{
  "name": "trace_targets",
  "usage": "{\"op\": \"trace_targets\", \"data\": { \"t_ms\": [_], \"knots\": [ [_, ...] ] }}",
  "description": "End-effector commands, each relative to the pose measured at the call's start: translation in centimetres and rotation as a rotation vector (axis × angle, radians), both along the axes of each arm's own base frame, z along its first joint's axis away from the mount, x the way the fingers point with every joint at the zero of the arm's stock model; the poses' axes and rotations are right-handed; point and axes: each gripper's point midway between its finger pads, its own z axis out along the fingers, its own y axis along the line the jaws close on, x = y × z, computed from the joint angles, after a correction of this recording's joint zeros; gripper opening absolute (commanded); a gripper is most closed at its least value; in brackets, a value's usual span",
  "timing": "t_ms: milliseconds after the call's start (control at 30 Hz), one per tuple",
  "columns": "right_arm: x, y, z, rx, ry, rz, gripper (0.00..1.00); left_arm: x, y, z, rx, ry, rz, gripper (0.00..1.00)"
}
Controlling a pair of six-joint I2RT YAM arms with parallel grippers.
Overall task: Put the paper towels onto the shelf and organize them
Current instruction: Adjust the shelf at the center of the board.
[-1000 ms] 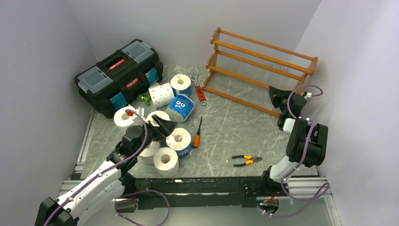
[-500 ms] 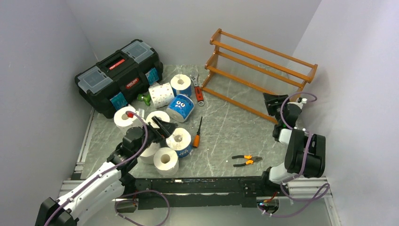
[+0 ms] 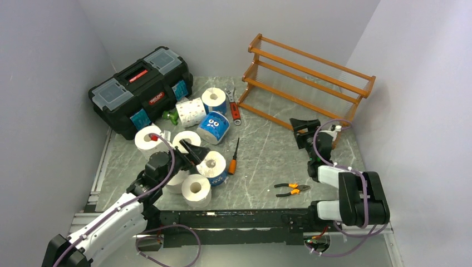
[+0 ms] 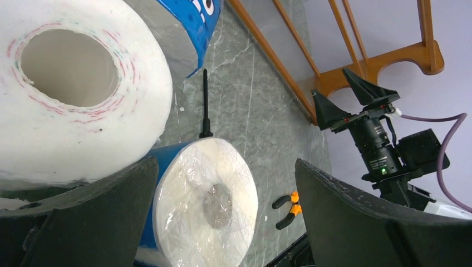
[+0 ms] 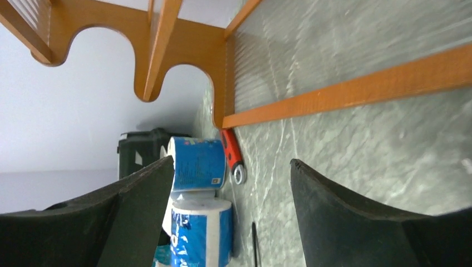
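On the grey, marble-veined tabletop [image 3: 267, 150], the eight paper towels sit in a loose cluster at the left, near the black plastic toolbox [image 3: 142, 89]. None is yet on the orange-brown wooden shelf [image 3: 309, 69], which stands at the far right with its slatted tiers and open sides.

The left claw [image 3: 196, 151] hovers spread wide over a blue film-wrapped roll standing on end [image 3: 214, 165], one finger to each side and not closed on it. That wide spread suits a short, fat cylinder and looks like the set-up for a grasp. Glossy film crinkles over the roll's flat end and hollow core. The plain white roll beside it [image 4: 72, 89] looks soft and fluffy, with faint pink marks ringing its core.

The right claw [image 3: 303, 123] sits low in front of the shelf's bottom rail, fingers wide apart with nothing between them. An orange-handled screwdriver [image 3: 234, 158] lies just beside the blue roll and may get nudged. Being round, the rolls would likely rest steadier on end across the slats.
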Motion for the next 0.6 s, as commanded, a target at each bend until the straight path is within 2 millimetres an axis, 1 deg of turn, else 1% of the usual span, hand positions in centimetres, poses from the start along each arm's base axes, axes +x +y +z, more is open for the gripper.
{"op": "trace_targets", "data": {
  "t_ms": [0, 33, 167, 233, 367, 567],
  "knots": [
    [1.1, 0.5, 2.6, 0.069, -0.139, -0.141, 0.77, -0.1, -0.2, 1.6, -0.037, -0.048, -0.011, 0.98],
    [1.5, 1.0, 3.6, 0.090, -0.187, -0.148, 0.76, -0.1, -0.1, 1.6, -0.034, -0.048, -0.009, 0.98],
    [2.5, 2.9, 4.6, 0.140, -0.271, -0.169, 0.73, -0.3, 0.3, 1.8, -0.033, -0.059, 0.005, 0.98],
    [3.1, 3.1, 4.5, 0.161, -0.282, -0.203, 0.73, -0.3, 0.4, 1.9, -0.032, -0.063, 0.007, 0.98],
    [4.4, 3.5, 4.9, 0.181, -0.314, -0.213, 0.74, -0.4, 0.7, 2.1, -0.014, -0.070, 0.014, 0.99],
    [5.8, 4.8, 5.8, 0.148, -0.327, -0.203, 0.77, -0.4, 0.9, 1.8, -0.008, -0.069, 0.025, 0.99]
  ]
}}
